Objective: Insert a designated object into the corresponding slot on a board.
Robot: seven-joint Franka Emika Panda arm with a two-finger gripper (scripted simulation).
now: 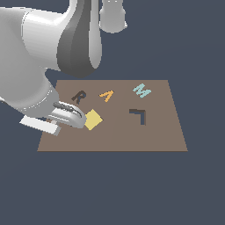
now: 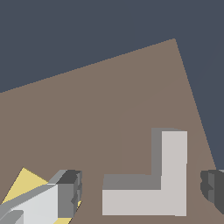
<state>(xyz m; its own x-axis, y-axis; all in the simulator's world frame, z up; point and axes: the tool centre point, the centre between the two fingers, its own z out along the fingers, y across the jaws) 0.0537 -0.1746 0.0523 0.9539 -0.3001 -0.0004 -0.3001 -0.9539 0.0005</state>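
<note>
Arm: the white Franka arm comes in from the exterior view's left and bends low over the near-left part of the board (image 1: 162, 132).
Fingers: in the wrist view the two fingers (image 2: 69, 192) are spread wide, one on each side of the grey L block (image 2: 173, 175); they do not touch it and nothing is pinched between them. In the exterior view the gripper (image 1: 52, 119) is mostly hidden by the hand body.
Grey L block: it lies flat on the board between the spread fingers, seen only in the wrist view; in the exterior view the arm covers it.
Slot: the dark L-shaped recess (image 1: 139, 115) is on the board toward the exterior view's right, well apart from the gripper and with nothing in it.
Yellow square (image 1: 93, 119): flat on the board, just beside the gripper; in the wrist view one finger partly covers it.
Other letters: an empty R-shaped recess, an orange A-like shape (image 1: 107, 95) and a teal M (image 1: 142, 90) lie along the far side of the board.
Tabletop (image 1: 110, 189): plain dark blue-grey around the board.
</note>
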